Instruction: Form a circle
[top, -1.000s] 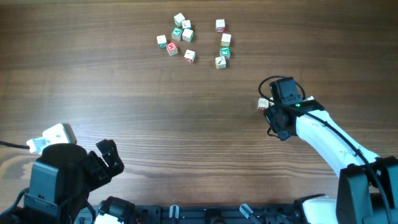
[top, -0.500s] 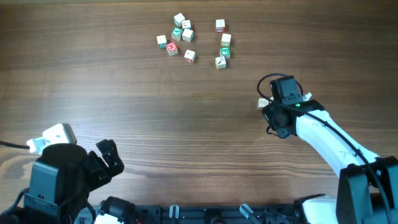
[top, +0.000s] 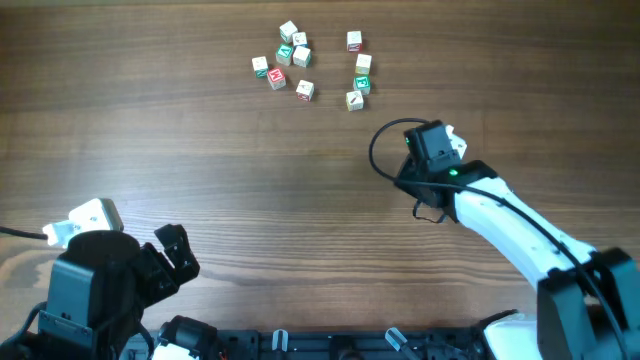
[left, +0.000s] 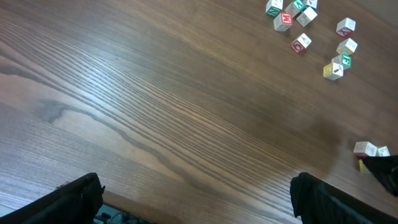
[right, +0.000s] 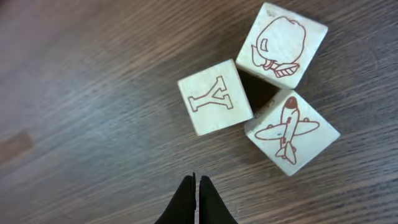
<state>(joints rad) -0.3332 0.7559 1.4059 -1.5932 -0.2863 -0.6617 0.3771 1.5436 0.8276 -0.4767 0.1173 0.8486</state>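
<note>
The black fingertips of the right gripper (right: 196, 196) are pressed together, and nothing is pinched between them. They are pointed down at the brown wood-grain table (right: 74, 124), just beside the pale wooden cube with a red letter Y (right: 214, 96), with a strip of bare table left between. Two more cubes are crowded against this one on its right: the pale wooden cube with a red aeroplane (right: 291, 132) and the pale wooden cube with a red outlined figure (right: 283, 45), which cannot be read clearly.

Such cubes are judged to be light, stiff and not fragile. Their flat faces should slide easily on the smooth table, and a push away from the middle of a face would probably turn the cube. Because the three are so close, fingers can hardly be put between them. The Y cube is best taken by its two free opposite faces, or pushed squarely with the shut tips.

These three are placed right of the middle of the table. The loose group of small pale cubes with red or green faces (top: 301, 57) is seen well apart, farther and to the left, and no closed circle is formed yet.

The white right arm (top: 500, 215) is stretched from the near right corner towards the far left, with the wrist bent down. The left gripper (left: 196, 193) is kept at the near left, folded by its base, its fingers spread wide and empty.
</note>
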